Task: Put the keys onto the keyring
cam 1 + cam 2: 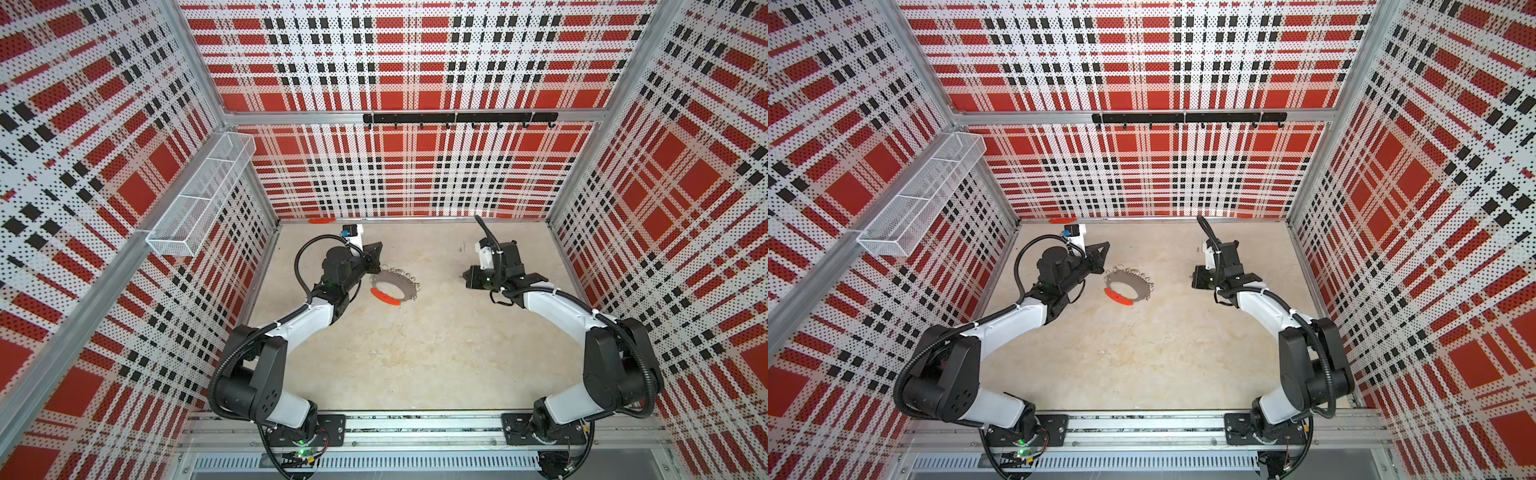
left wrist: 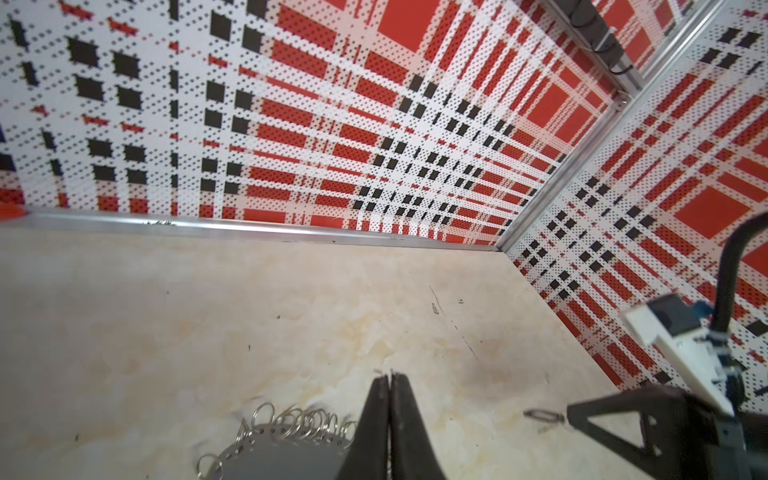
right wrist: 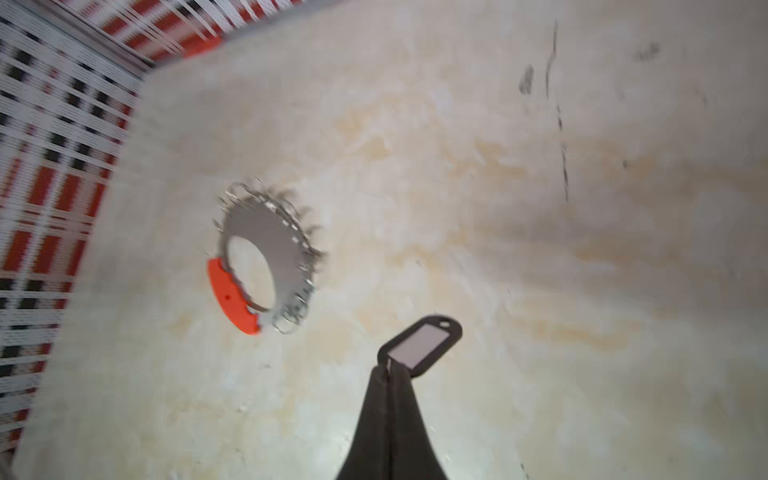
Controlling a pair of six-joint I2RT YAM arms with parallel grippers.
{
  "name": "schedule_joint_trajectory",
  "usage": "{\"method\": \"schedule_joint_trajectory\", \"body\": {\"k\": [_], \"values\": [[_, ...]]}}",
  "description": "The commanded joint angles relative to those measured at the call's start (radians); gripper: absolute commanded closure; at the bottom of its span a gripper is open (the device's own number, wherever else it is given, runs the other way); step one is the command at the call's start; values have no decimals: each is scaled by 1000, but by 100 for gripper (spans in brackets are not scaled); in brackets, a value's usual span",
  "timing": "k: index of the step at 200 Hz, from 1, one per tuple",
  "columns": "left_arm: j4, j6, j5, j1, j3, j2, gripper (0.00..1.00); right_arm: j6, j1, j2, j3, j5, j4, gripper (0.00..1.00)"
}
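The keyring (image 1: 395, 286) lies on the pale floor left of centre, a grey hoop fringed with small silver split rings and with a red-orange segment (image 1: 385, 296) at its near side; it also shows in the right wrist view (image 3: 266, 253). My left gripper (image 1: 375, 272) hovers high beyond its far left rim. In the left wrist view the left gripper (image 2: 389, 376) is shut, with nothing between its fingers. My right gripper (image 3: 389, 370) hovers to the right, shut on the keys. The black-framed tag (image 3: 422, 344) sticks out ahead of it.
A lone red-orange strip (image 1: 322, 220) lies along the foot of the back wall. A white mesh basket (image 1: 199, 199) hangs on the left wall and a black hook rail (image 1: 457, 118) on the back wall. Plaid walls close in three sides.
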Motion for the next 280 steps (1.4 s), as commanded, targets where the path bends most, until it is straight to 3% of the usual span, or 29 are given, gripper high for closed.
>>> {"method": "schedule_joint_trajectory", "body": {"k": [1,35,90,100,121,143,166,206,244,280], "values": [[41,-74,-26,16,-30,8,91,-24,20,-19,-29,118,-129,100],[56,-131,33,27,-27,57,91,-6,29,92,-23,201,-190,100],[58,-147,7,34,-94,-12,89,-40,28,351,216,257,-201,99],[57,-149,-8,40,-120,-35,87,-42,29,364,250,251,-205,92],[57,-161,-44,65,-173,-85,82,-53,28,371,324,245,-242,61],[50,-193,-69,139,-227,-138,78,-59,42,363,381,255,-267,49],[49,-232,-125,207,-291,-214,74,-98,103,358,435,214,-199,49],[-58,-291,-205,297,-320,-269,73,-168,240,516,611,-130,27,56],[-77,-323,-177,321,-360,-312,73,-196,331,749,914,-166,-40,60],[-74,-334,-157,324,-369,-330,73,-178,366,851,1001,-133,-34,59]]}}
